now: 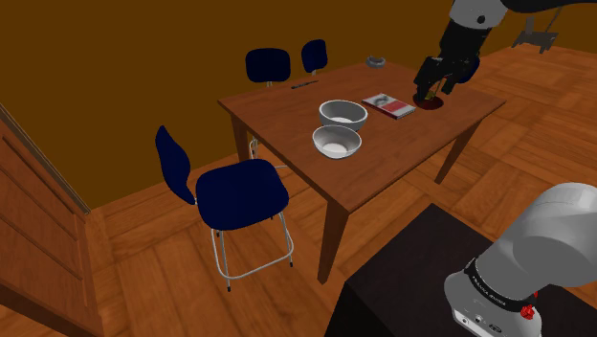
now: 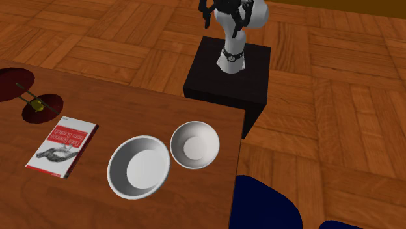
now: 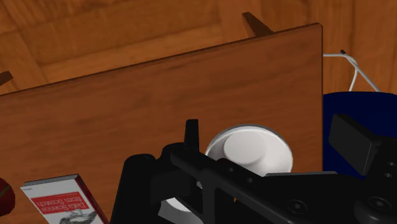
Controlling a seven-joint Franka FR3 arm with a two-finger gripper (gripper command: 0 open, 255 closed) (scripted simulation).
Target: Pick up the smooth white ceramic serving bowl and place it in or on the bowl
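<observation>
Whether the end effector (image 1: 433,86) is spread or pressed together, I cannot tell. It hangs above the desk (image 1: 383,168). The white bowl (image 1: 337,142) sits well apart from it, below and beyond the book (image 1: 390,104), just beside the grey bowl (image 1: 342,114). Coming down on their shared side risks knocking the grey bowl, and an outward nudge could slide the white bowl off the desk's edge.

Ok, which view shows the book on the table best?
The second exterior view: the book lies whole, cover up, beside the larger bowl. The shoulder view has it far off near the gripper; the wrist view catches part of it.
</observation>
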